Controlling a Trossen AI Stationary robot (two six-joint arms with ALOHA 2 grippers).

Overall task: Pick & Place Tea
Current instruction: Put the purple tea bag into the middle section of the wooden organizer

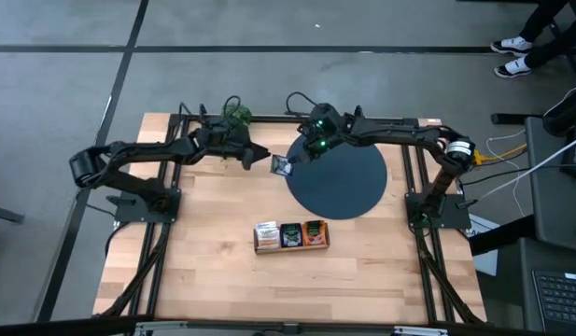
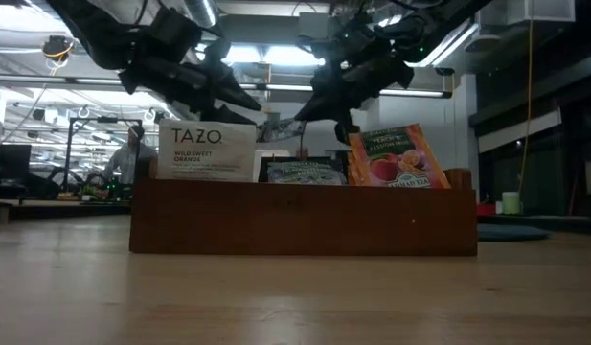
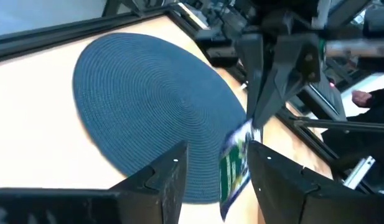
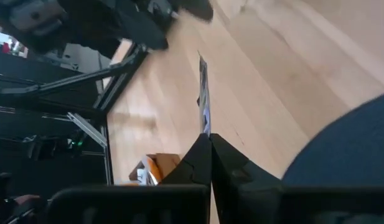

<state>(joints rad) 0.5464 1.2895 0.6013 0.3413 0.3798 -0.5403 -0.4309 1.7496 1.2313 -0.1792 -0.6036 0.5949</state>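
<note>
Handover of a tea packet above the table. The right gripper is clenched on one edge of a dark tea packet with teal print, which hangs in the air just beside the rim of the round dark mat, over the bare wood of the table. In the right wrist view the two fingers meet on the packet, seen edge-on. The left gripper stands just beside the packet on the other side, its jaws released; in the left wrist view its fingers are parted, with the packet hanging between them and the right gripper pinching it from above. Nearer the table's front edge a wooden tray holds three upright stacks of tea packets: white, dark and orange. A small green plant sits at the table's far edge.
</note>
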